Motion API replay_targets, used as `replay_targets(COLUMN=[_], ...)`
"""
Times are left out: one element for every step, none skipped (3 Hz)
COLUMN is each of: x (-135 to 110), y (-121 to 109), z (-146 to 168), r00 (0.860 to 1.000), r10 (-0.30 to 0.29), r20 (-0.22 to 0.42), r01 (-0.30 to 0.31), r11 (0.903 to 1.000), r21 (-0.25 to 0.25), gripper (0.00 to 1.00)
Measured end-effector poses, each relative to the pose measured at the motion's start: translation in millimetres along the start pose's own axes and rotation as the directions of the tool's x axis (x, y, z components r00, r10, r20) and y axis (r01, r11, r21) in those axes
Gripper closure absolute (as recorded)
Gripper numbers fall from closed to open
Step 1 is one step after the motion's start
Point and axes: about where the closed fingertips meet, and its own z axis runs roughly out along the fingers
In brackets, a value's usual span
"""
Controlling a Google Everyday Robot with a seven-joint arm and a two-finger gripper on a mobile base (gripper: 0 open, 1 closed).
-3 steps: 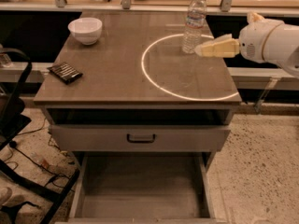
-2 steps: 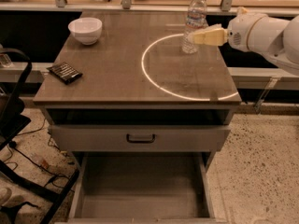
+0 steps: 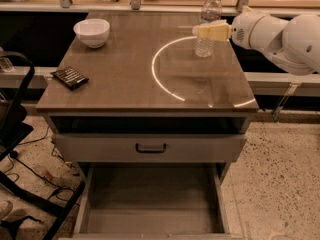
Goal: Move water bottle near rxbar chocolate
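A brown wooden tabletop (image 3: 125, 79) shows a bright curved ring of light (image 3: 159, 81). Under it one drawer (image 3: 150, 148) is shut, and a lower drawer (image 3: 150, 204) stands pulled open. Speckled floor (image 3: 280, 184) lies to the right, and black cables (image 3: 30, 171) lie near left. The gripper (image 3: 199, 31) sits over the tabletop's far right.

End effector (image 3: 203, 31) at water bottle (image 3: 204, 47), back right; rxbar chocolate (image 3: 69, 77) front left.

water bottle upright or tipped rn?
Upright: the water bottle stands base down on the table, white cap on top. The gripper is at its mid-body, reaching in from the picture's right.
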Motion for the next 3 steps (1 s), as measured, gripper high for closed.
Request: replay_targets(x=[4.6,13.5,18.7], y=[-4.3,-8.7,-9.0], z=[22.3,44.9,55.8], r00=[0.999,0.996,0.996], r10=[0.035,0.06,0.062], r20=[0.036,0.059,0.063], r01=[-0.035,-0.06,-0.061], r11=[0.9994,0.9981,0.998], r21=[-0.009,-0.013,-0.015], gripper=[0.0,0.21,0.44])
